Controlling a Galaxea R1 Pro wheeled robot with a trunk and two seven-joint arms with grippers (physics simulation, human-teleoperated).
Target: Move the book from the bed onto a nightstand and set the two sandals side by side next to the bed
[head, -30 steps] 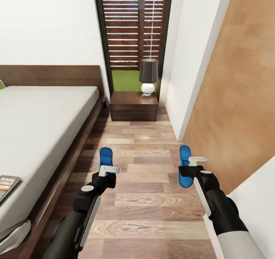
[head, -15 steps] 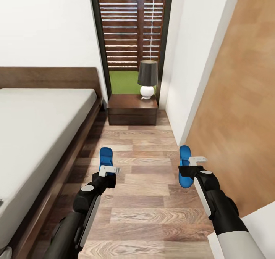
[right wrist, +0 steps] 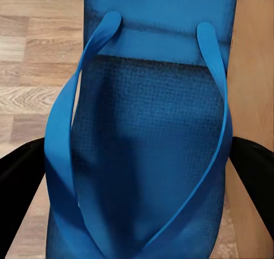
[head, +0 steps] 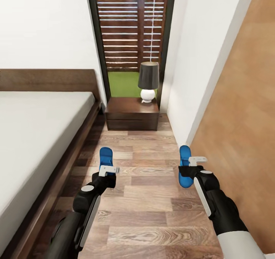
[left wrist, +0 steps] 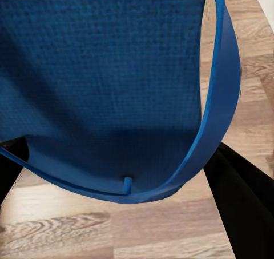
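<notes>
Gripping one blue sandal [head: 105,156] in the left gripper [head: 108,170] and the other sandal [head: 185,170] in the right gripper [head: 196,161], fingers pinching each, the robot is facing the nightstand [head: 132,115] beside the bed [head: 34,137].

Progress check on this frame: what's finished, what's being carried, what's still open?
Nothing looks finished. In hand: the left gripper holds one blue sandal and the right gripper the other sandal, both raised over the wood floor in the aisle beside the bed. Left: setting both down side by side by the bed. The nightstand carries just a lamp, no book.
</notes>
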